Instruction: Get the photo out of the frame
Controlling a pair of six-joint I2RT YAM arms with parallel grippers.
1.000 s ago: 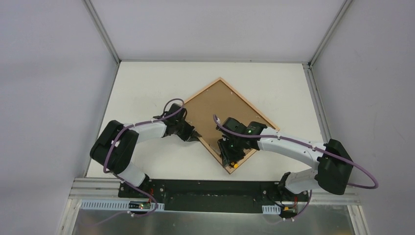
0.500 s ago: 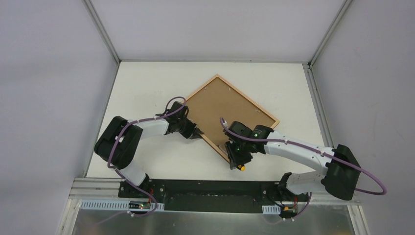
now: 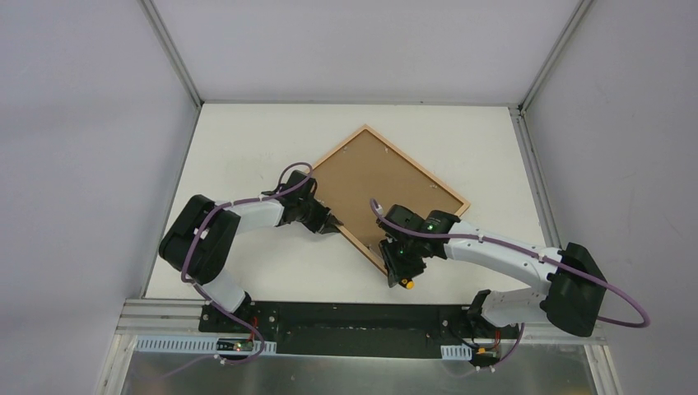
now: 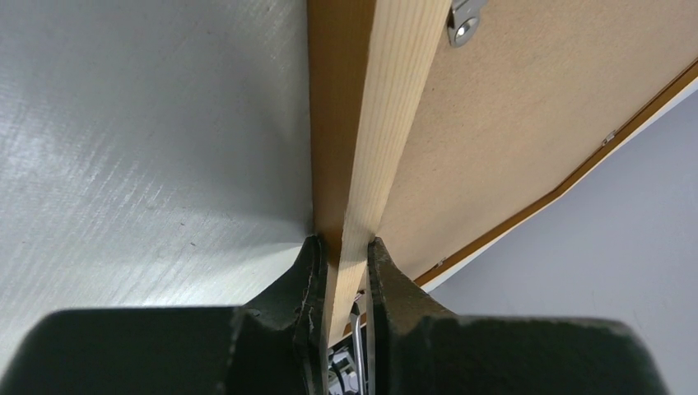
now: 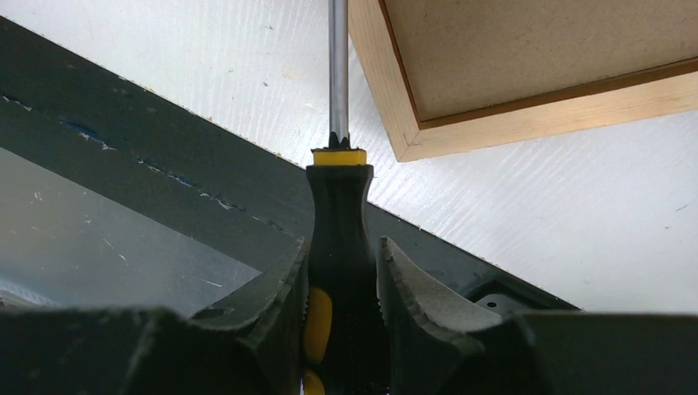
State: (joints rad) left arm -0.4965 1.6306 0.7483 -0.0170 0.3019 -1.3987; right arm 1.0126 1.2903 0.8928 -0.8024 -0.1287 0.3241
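The wooden frame [image 3: 387, 196] lies face down on the white table, turned like a diamond, its brown back up. The photo is hidden. My left gripper [image 3: 332, 225] is shut on the frame's left edge rail [image 4: 370, 164], which runs up between the jaws in the left wrist view. My right gripper [image 3: 401, 267] is shut on a black and yellow screwdriver [image 5: 339, 239] at the frame's near corner [image 5: 411, 140]. Its metal shaft [image 5: 337, 66] points along the frame's edge, beside the wood.
A metal hanger clip [image 4: 463, 20] sits on the frame's back. The black base plate [image 3: 362, 317] runs along the table's near edge, just behind the right gripper. Grey walls and aluminium posts [image 3: 171, 53] bound the table.
The frame has turned a little. The right gripper with the screwdriver has come off the frame's back to its near corner. In the last half second almost nothing moved.
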